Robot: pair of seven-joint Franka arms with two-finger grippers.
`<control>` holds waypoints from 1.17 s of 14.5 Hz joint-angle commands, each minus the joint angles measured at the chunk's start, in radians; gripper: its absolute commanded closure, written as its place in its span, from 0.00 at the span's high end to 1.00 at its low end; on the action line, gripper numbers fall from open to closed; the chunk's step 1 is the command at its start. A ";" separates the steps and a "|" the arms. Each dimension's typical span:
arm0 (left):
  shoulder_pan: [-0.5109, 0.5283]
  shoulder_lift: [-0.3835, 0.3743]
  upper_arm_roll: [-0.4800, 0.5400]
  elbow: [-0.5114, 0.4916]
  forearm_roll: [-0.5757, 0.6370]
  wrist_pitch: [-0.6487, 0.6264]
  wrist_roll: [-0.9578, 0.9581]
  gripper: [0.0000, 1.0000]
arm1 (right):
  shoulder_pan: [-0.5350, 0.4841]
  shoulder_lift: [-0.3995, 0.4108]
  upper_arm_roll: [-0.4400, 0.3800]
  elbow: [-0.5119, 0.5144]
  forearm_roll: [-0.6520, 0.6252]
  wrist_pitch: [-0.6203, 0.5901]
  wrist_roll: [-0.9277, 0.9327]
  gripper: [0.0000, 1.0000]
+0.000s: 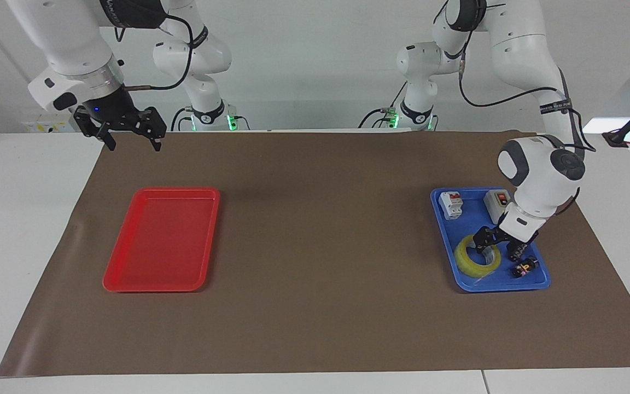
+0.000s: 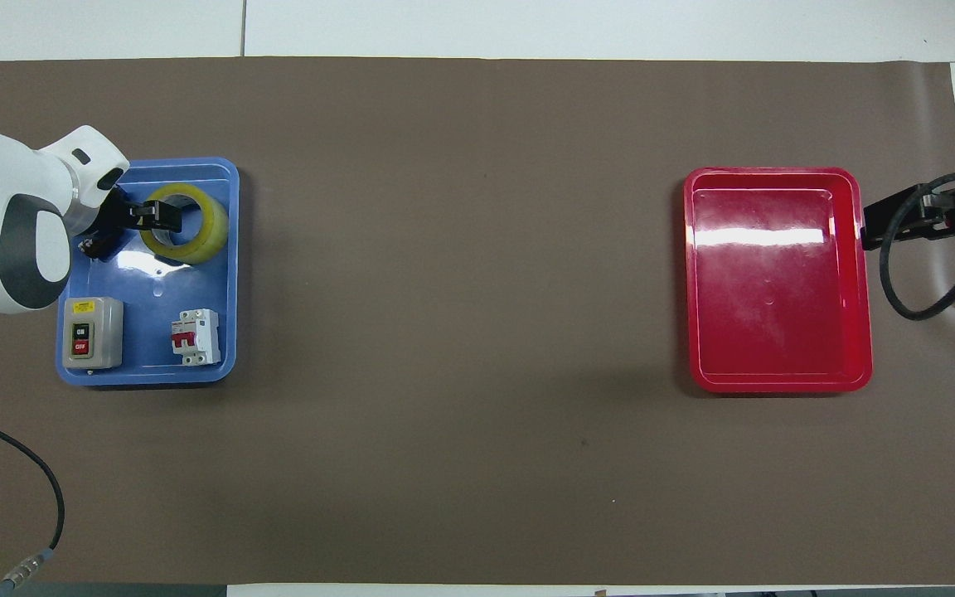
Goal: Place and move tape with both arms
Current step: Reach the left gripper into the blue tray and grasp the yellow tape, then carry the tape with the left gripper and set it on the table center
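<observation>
The tape (image 1: 471, 265), a yellow translucent roll, lies flat in the blue tray (image 1: 491, 288) at the left arm's end of the table. My left gripper (image 1: 486, 244) is down at the tape's top edge with its fingers apart, one over the core hole. In the overhead view the left gripper (image 2: 159, 217) covers part of the tape (image 2: 212, 229). My right gripper (image 1: 132, 141) is open and empty, held high over the table's right end, beside the red tray (image 1: 129, 287); it waits there.
In the blue tray (image 2: 230, 274) a grey ON/OFF switch box (image 2: 92, 332) and a white circuit breaker (image 2: 196, 337) sit nearer the robots than the tape. Two small black parts (image 1: 524, 267) lie beside the tape. The red tray (image 2: 776, 385) holds nothing.
</observation>
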 commanded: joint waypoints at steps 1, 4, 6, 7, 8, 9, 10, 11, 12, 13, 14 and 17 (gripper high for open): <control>-0.007 -0.021 0.006 -0.046 -0.020 0.048 0.014 0.00 | -0.008 -0.015 0.002 -0.020 0.018 0.016 -0.020 1.00; -0.007 -0.022 0.006 -0.038 -0.020 0.047 0.011 0.00 | -0.010 -0.017 0.002 -0.020 0.018 0.016 -0.020 1.00; 0.000 -0.057 0.008 -0.026 -0.022 0.028 0.006 0.00 | -0.010 -0.015 0.002 -0.020 0.018 0.016 -0.020 1.00; -0.005 -0.089 0.011 -0.021 -0.022 -0.002 -0.009 0.00 | -0.010 -0.017 0.002 -0.020 0.018 0.016 -0.020 1.00; -0.006 -0.115 0.012 -0.011 -0.022 -0.050 -0.028 0.00 | -0.010 -0.015 0.002 -0.020 0.018 0.016 -0.020 1.00; -0.008 -0.145 0.011 0.003 -0.020 -0.105 -0.041 0.00 | -0.010 -0.015 0.002 -0.020 0.018 0.016 -0.020 1.00; -0.019 -0.172 0.009 0.014 -0.019 -0.160 -0.055 0.00 | -0.010 -0.015 0.002 -0.020 0.018 0.016 -0.020 1.00; -0.052 -0.189 0.009 0.019 -0.014 -0.197 -0.095 0.00 | -0.010 -0.015 0.002 -0.020 0.018 0.016 -0.020 1.00; -0.100 -0.195 0.011 0.019 -0.005 -0.214 -0.167 0.00 | -0.010 -0.017 0.002 -0.020 0.018 0.016 -0.020 1.00; -0.161 -0.197 0.009 0.011 0.019 -0.214 -0.259 0.00 | -0.010 -0.015 0.002 -0.020 0.018 0.016 -0.020 1.00; -0.221 -0.209 0.009 0.002 0.030 -0.219 -0.323 0.00 | -0.008 -0.015 0.002 -0.020 0.018 0.016 -0.020 1.00; -0.392 -0.199 0.009 -0.004 0.038 -0.233 -0.564 0.00 | -0.010 -0.017 0.002 -0.022 0.018 0.016 -0.018 1.00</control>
